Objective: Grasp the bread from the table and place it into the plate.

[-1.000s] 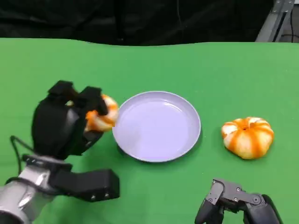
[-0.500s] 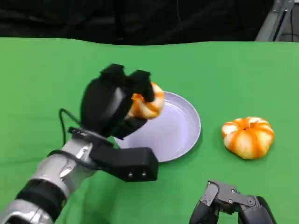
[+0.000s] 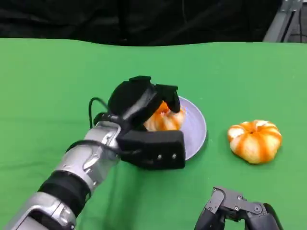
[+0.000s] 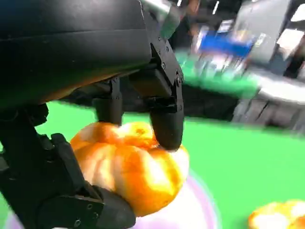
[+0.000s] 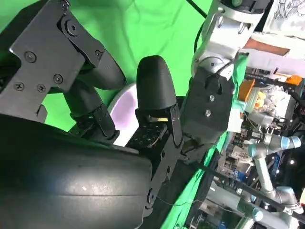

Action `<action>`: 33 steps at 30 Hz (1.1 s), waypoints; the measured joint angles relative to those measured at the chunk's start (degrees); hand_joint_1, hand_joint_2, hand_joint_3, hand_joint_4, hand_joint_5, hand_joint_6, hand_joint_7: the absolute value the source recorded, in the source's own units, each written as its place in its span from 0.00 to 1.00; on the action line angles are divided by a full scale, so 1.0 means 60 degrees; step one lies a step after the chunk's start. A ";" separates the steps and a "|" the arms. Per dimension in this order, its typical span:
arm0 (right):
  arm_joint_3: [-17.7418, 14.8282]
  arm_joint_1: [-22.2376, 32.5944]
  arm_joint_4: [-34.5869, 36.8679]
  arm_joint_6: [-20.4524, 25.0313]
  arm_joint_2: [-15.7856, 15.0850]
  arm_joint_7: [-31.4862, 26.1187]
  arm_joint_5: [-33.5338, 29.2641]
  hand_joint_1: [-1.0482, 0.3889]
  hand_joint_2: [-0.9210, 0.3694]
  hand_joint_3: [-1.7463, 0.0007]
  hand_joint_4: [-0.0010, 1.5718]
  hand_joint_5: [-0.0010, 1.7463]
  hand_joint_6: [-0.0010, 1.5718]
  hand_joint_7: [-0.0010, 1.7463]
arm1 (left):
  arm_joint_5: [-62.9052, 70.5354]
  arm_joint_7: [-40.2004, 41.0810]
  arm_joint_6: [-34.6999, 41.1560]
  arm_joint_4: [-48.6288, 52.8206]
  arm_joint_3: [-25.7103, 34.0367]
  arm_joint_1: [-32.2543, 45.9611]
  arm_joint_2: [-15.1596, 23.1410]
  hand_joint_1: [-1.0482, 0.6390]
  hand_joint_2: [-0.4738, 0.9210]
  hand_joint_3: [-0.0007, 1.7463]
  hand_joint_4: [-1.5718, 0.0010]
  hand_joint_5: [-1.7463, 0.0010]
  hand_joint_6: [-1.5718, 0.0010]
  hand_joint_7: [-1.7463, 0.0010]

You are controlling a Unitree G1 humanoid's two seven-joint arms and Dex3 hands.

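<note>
Two orange-and-white rolls show on my green bench (image 3: 57,76), and one of them, the bread (image 3: 165,119), is clamped in the fingers (image 3: 173,98) of my left hand (image 3: 139,103). I hold it over the plate (image 3: 195,127), above the plate's middle, with my silver forearm reaching in from the near left side of the plate and covering much of its rim there. From the camera behind my left wrist, two fingers (image 4: 167,124) press on top of the bread (image 4: 136,171) while the thumb side cradles it from below, and the pale surface of the plate (image 4: 195,214) lies right beneath it; whether the bread already touches the plate I cannot tell. The other roll (image 3: 254,140) sits on the bench to the right of the plate, apart from its rim. My right hand (image 3: 237,211) hovers above the near edge of the bench, nearer to me than the plate and off to its right, holding nothing, with its fingers (image 5: 155,90) parted. Past those fingers, the right wrist camera catches a pale slice of the plate (image 5: 125,107) and my left forearm (image 5: 217,62) beyond it.
</note>
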 measured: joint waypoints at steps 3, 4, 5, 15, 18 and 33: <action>-0.0002 0.0018 -0.0041 0.0077 0.0000 0.0003 0.0001 0.70 0.57 0.08 0.56 1.00 0.53 0.82 | 0.0389 -0.0830 0.1045 -0.0338 -0.0366 0.0005 -0.0010 0.24 1.00 0.09 1.00 0.86 0.95 0.90; -0.0002 0.0010 -0.0048 0.0084 0.0000 0.0004 0.0001 0.70 0.57 0.08 0.56 1.00 0.53 0.82 | 0.0459 -0.0981 0.1323 -0.0430 -0.0458 0.0005 -0.0020 0.24 1.00 0.09 1.00 0.88 0.95 0.90; -0.0002 0.0007 -0.0051 0.0086 0.0000 0.0004 0.0002 0.70 0.57 0.08 0.57 1.00 0.53 0.82 | 0.0564 -0.1089 0.1517 -0.0499 -0.0530 0.0006 -0.0026 0.22 1.00 0.13 1.00 0.95 0.98 0.92; 0.0001 -0.0026 -0.0051 0.0094 0.0000 0.0005 0.0000 0.71 0.58 0.06 0.58 1.00 0.53 0.82 | 0.0619 -0.2013 0.2422 -0.0962 -0.0797 0.0014 0.0121 0.15 1.00 0.20 1.00 1.00 1.00 0.95; 0.0006 -0.0041 -0.0051 0.0096 0.0001 0.0007 0.0000 0.71 0.59 0.06 0.58 1.00 0.53 0.83 | 0.0524 -0.2237 0.2496 -0.1232 -0.0744 0.0105 0.0221 0.13 1.00 0.22 1.00 1.00 1.00 0.98; -0.0006 -0.0075 -0.0034 0.0103 -0.0005 0.0025 0.0037 0.71 0.58 0.06 0.57 1.00 0.53 0.83 | -0.2585 -0.4604 0.2982 -0.6291 0.1761 0.3086 0.1456 0.20 1.00 0.17 0.88 0.93 0.89 0.94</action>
